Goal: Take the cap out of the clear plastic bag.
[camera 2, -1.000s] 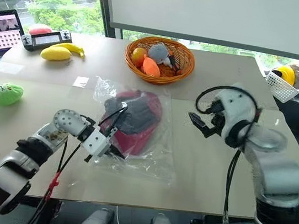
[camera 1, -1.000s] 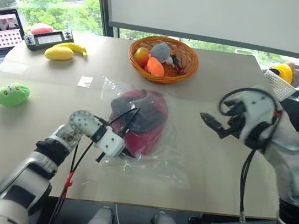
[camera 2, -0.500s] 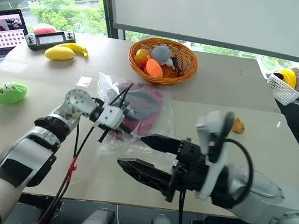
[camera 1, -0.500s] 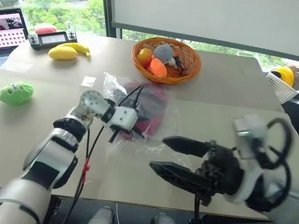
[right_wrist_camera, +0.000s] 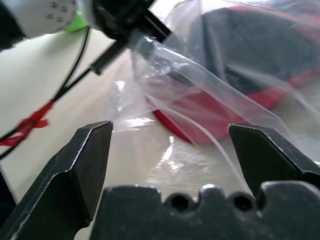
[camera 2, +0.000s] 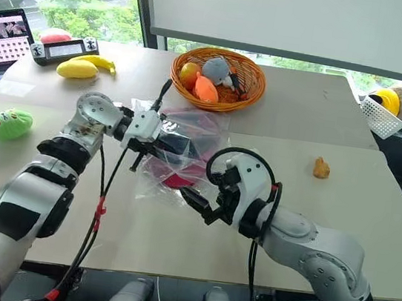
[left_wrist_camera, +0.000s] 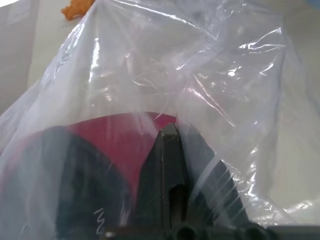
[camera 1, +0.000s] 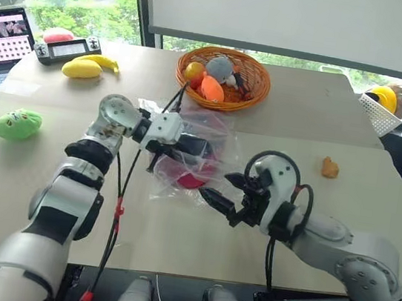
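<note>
The clear plastic bag [camera 1: 214,134] hangs crumpled above the table's middle, pinched at its near-left edge by my left gripper [camera 1: 201,149], which is shut on the plastic. Inside it sags the dark red cap [camera 1: 191,180], its black lining showing through the film [right_wrist_camera: 260,45]. In the left wrist view the shut fingertips [left_wrist_camera: 169,145] press into the plastic in front of the cap [left_wrist_camera: 125,135]. My right gripper [camera 1: 218,187] stands open at the bag's lower right edge, its fingers [right_wrist_camera: 92,150] spread on either side of the hanging plastic, with nothing held.
A wicker basket [camera 1: 258,91] of plush toys stands behind the bag. At the far left are a green plush [camera 1: 17,125], a yellow fruit [camera 1: 81,68], a controller [camera 1: 65,49] and a laptop [camera 1: 4,29]. A small orange thing [camera 1: 330,167] lies at the right, a white basket [camera 1: 379,112] behind it.
My left gripper has risen and moved away from me, lifting the bag with the cap off the table. My right arm has swung in from the right to the bag's lower edge.
</note>
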`<action>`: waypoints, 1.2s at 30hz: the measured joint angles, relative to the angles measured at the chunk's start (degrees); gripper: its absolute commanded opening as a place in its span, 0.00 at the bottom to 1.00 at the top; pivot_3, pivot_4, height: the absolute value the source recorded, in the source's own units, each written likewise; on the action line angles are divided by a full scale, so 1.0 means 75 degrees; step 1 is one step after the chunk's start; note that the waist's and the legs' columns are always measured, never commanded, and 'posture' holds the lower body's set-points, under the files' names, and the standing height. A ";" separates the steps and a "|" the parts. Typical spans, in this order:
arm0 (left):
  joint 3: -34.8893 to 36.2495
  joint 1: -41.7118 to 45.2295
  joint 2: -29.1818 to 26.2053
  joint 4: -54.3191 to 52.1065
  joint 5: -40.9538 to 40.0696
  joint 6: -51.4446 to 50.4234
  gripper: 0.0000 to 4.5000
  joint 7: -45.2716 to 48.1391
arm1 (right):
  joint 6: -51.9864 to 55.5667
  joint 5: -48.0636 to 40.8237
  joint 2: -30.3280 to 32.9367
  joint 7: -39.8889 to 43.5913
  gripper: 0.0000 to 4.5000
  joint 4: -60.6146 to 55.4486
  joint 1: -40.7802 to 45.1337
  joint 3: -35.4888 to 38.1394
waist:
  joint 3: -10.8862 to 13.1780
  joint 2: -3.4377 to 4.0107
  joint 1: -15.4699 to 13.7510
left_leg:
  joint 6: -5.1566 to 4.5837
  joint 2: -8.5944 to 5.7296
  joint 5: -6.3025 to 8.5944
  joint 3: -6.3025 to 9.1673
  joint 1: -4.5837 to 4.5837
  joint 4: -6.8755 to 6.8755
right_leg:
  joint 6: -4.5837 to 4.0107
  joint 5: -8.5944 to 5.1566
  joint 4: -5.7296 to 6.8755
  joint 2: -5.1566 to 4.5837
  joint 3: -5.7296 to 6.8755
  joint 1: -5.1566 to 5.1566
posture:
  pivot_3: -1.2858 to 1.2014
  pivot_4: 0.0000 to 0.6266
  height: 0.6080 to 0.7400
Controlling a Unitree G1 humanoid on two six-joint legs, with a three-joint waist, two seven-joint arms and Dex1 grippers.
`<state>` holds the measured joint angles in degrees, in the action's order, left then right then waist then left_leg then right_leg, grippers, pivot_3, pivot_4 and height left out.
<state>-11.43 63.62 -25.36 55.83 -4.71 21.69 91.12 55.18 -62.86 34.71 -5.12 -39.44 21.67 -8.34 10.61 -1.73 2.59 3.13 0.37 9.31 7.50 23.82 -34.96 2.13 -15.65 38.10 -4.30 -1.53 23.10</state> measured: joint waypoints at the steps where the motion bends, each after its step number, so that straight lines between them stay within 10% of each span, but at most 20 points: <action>1: 0.0051 0.0002 0.0040 -0.0072 -0.0008 -0.0165 0.00 -0.0106 | 0.0000 0.0150 -0.0118 0.0009 1.00 0.0013 0.0003 -0.0035 | 0.0000 0.0000 -0.0010 | 0.0000 0.0000 0.0000 0.0000 0.0000 -0.0001 | 0.0001 0.0000 0.0000 -0.0001 0.0000 -0.0001 | 0.52 0.24 0.94; 6: 0.0173 0.0004 0.0250 -0.0366 0.0008 -0.0642 0.00 -0.0506 | -0.0088 0.0367 -0.0132 0.0270 1.00 0.0014 -0.0044 0.0544 | 0.0000 0.0000 -0.0041 | 0.0000 -0.0005 0.0000 0.0000 0.0004 -0.0003 | 0.0001 0.0000 -0.0003 -0.0006 0.0000 -0.0002 | 0.52 0.24 0.94; 11: 0.0026 0.0005 0.0494 -0.0402 0.0356 -0.0571 0.00 -0.1022 | -0.0763 -0.2529 0.0428 0.0596 1.00 -0.0622 0.0111 0.2409 | 0.0002 0.0000 -0.0015 | -0.0007 -0.0003 0.0004 0.0000 -0.0001 0.0006 | -0.0001 0.0001 -0.0002 -0.0004 0.0000 -0.0004 | 0.52 0.24 0.94; 18: -0.0006 0.0015 0.0658 -0.0200 0.0517 -0.0439 0.00 -0.1241 | -0.1082 -0.4921 0.0854 0.0817 1.00 -0.1182 -0.0121 0.1745 | 0.0002 0.0000 0.0014 | -0.0009 -0.0002 0.0005 -0.0002 -0.0008 -0.0001 | -0.0002 0.0002 0.0002 -0.0003 -0.0002 -0.0010 | 0.52 0.24 0.94; 36: 0.0212 0.0009 0.0421 -0.1062 0.0130 -0.1290 0.00 -0.1028 | -0.1141 -0.0117 -0.0331 0.0521 1.00 0.1419 -0.0205 -0.0042 | 0.0002 0.0002 0.0002 | -0.0008 -0.0005 0.0004 -0.0002 -0.0001 -0.0003 | 0.0000 0.0002 0.0003 -0.0003 -0.0004 0.0001 | 0.52 0.24 0.94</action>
<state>-9.85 63.69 -22.21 47.86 -3.74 12.01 83.41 46.62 -63.74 32.23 -1.21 -28.80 20.13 -8.66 10.62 -1.72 2.60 3.07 0.33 9.35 7.48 23.82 -34.99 2.13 -15.63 38.12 -4.33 -1.55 23.11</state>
